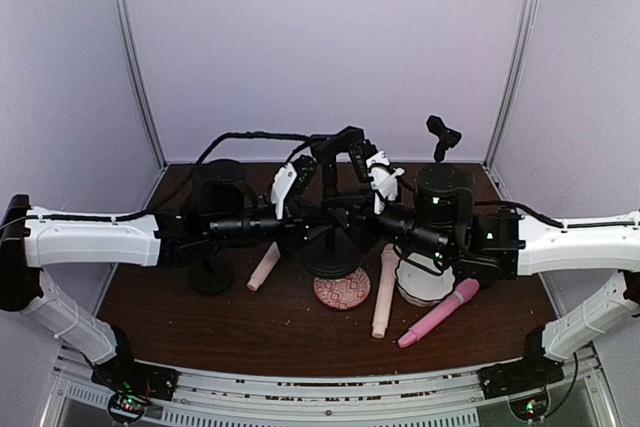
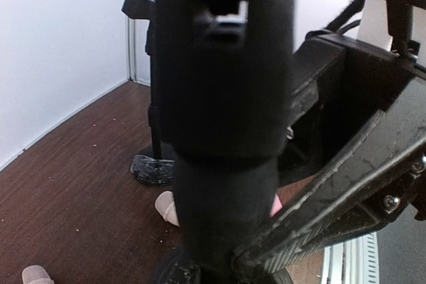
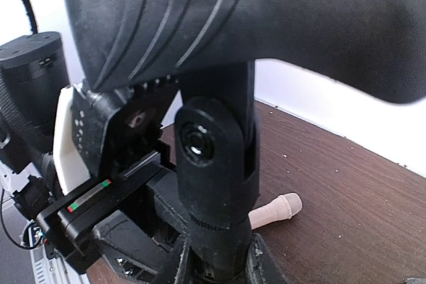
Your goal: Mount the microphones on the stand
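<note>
Room: pale lilac walls (image 1: 320, 37) close in a dark brown table (image 1: 200, 332), with both arms reaching in from the near edge

Middle stand: the black middle stand (image 1: 331, 259) stands on a round base at the centre of the table, its jointed head raised between the two grippers

Left gripper: the left gripper (image 1: 295, 179) comes at the middle stand from its left side and is pressed together on the upper column, which fills the left wrist view

Right gripper: the right gripper (image 1: 380, 182) sits just right of the middle stand's head; its wrist view is crowded with the swivel joint and black plastic, and I cannot tell whether the jaws are spread or pinching

First cream microphone: the first cream microphone (image 1: 264, 269) lies flat on the table just left of the middle stand's base

Second cream microphone: the second cream microphone (image 1: 383, 292) lies flat just right of that base, running toward the near edge

Pink microphone: the pink microphone (image 1: 440, 312) lies flat and slanted, farther right of the middle stand than the second cream one

Dishes: a patterned dish (image 1: 342, 290) sits just in front of the middle stand's base; a white dish (image 1: 425, 285) lies to the right of it, partly under the right arm

Other stands: a left-hand stand (image 1: 211, 277) is planted well left of the middle stand; a right-hand stand (image 1: 441, 135) shows its clip to the right and behind
</note>
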